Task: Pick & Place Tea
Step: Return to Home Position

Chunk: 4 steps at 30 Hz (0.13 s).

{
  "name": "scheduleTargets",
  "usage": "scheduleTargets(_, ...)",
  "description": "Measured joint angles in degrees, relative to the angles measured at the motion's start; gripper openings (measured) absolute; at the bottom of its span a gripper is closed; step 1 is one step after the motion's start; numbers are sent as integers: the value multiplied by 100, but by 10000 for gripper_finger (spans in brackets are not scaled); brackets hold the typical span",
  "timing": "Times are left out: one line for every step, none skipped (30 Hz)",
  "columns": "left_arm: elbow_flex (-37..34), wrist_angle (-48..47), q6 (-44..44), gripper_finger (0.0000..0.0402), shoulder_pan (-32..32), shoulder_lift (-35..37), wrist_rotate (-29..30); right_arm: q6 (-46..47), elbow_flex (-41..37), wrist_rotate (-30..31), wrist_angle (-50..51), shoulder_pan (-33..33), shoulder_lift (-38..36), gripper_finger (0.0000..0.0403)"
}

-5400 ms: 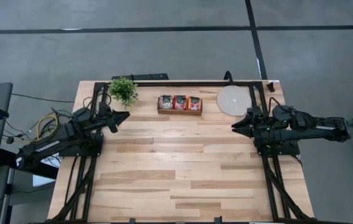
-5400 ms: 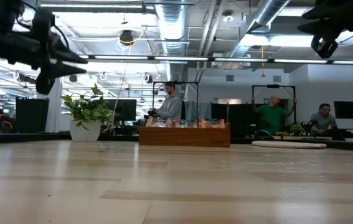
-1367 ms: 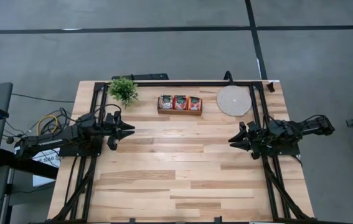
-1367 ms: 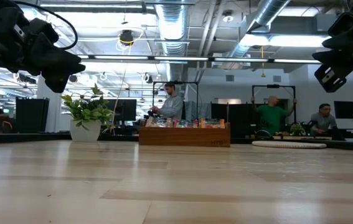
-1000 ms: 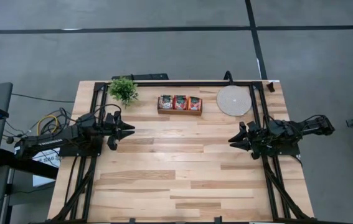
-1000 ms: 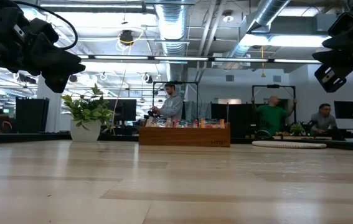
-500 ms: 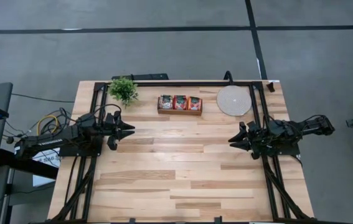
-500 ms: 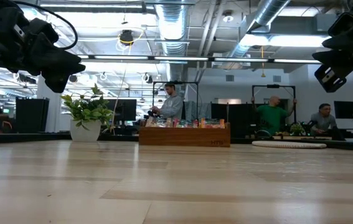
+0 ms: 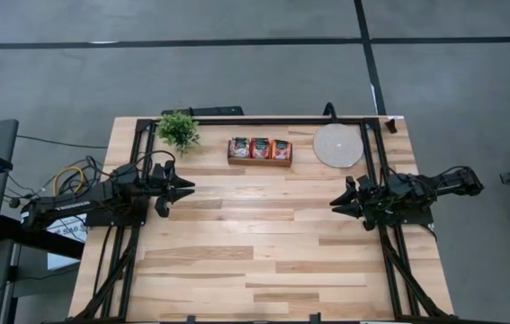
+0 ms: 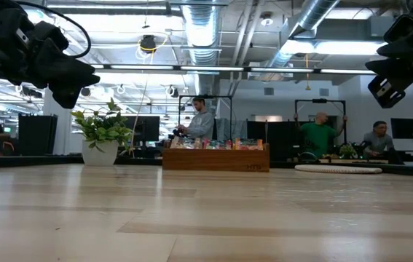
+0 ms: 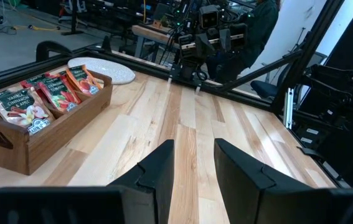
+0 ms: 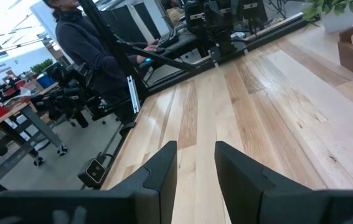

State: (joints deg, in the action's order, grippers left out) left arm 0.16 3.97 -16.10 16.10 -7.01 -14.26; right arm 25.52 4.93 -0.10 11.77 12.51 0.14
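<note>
The tea (image 9: 260, 148) stands as small sachets on edge in a brown wooden tray (image 9: 259, 161) at the table's far middle: pale ones (image 11: 20, 107) at one end, red (image 11: 55, 93) and orange (image 11: 81, 79) beside them. My left gripper (image 9: 190, 187) hovers open above the table's left part, pointing level toward the right. My right gripper (image 9: 334, 203) hovers open above the right part, pointing left. In both wrist views bare wood shows between the fingers of the left gripper (image 11: 193, 163) and of the right gripper (image 12: 195, 165).
A potted plant (image 9: 179, 130) stands left of the tray, and a round pale disc (image 9: 337, 146) lies to its right. A black frame rail (image 9: 263, 121) runs along the far edge. People are in the room beyond (image 10: 200, 120). Bare wood lies between the grippers and toward the near edge.
</note>
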Motion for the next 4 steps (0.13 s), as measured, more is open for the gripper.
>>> scheduleTargets(0,0,0,105,-1,0,0,-1,0,0,0,0,1,102)
scheduleTargets(0,0,0,105,0,0,0,0,0,0,-2,0,2,102)
scheduleTargets(0,0,0,105,-1,0,0,0,0,0,0,0,0,102)
scheduleTargets(0,0,0,105,0,1,0,0,-1,0,-2,-1,1,102)
